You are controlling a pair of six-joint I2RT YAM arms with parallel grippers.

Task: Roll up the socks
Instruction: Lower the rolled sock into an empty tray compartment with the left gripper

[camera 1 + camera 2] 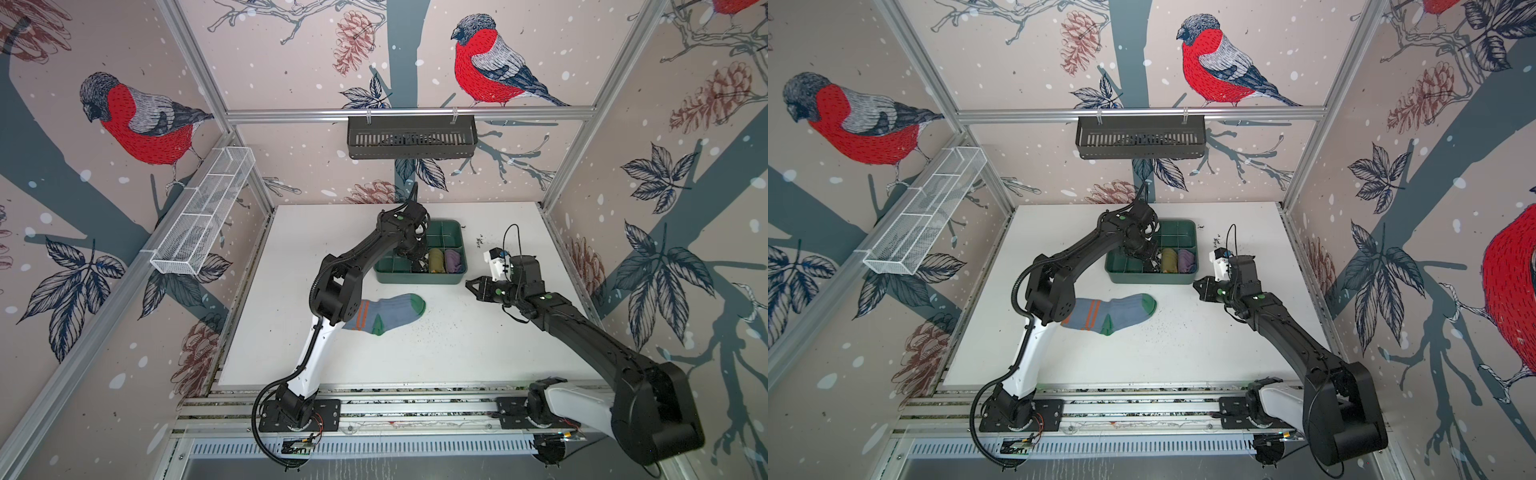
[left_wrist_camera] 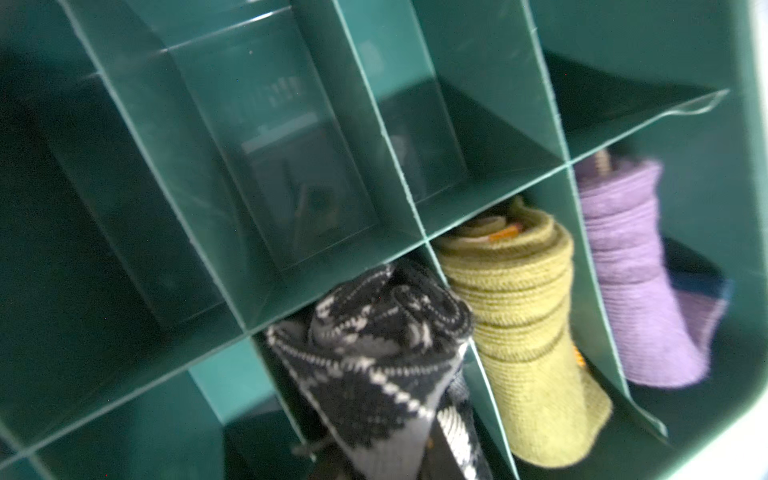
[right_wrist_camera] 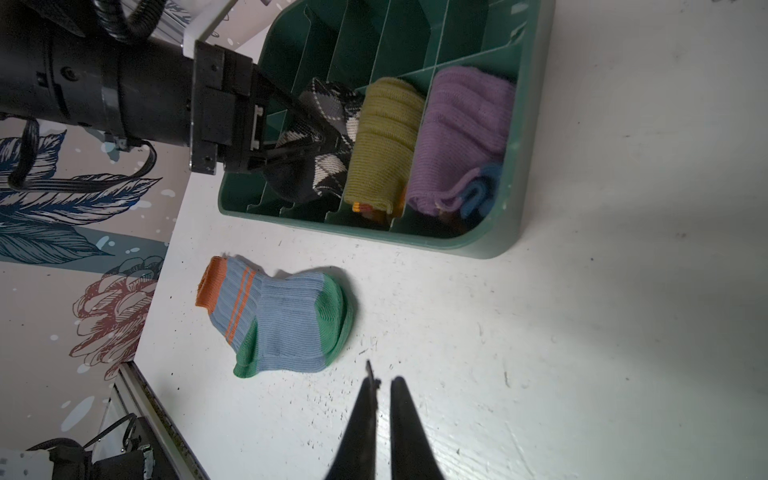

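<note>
A light blue sock (image 1: 386,313) (image 1: 1117,311) (image 3: 286,320) with orange cuff and stripes, green heel and toe, lies flat on the white table; my left arm hides its cuff end in both top views. The rolled black-grey-white argyle sock (image 2: 374,340) (image 3: 332,108) stands in a front compartment of the green divided tray (image 1: 419,277) (image 1: 1150,278) (image 3: 528,124). My left gripper (image 1: 419,264) (image 3: 328,137) reaches down into that compartment, shut on the argyle sock. My right gripper (image 1: 471,286) (image 1: 1198,286) (image 3: 384,378) hovers right of the tray, shut and holding nothing.
An olive-yellow roll (image 2: 519,311) (image 3: 386,141) and a purple roll (image 2: 631,270) (image 3: 461,137) fill the two compartments beside the argyle sock. A black basket (image 1: 411,137) hangs on the back rail and a white wire basket (image 1: 203,212) on the left wall.
</note>
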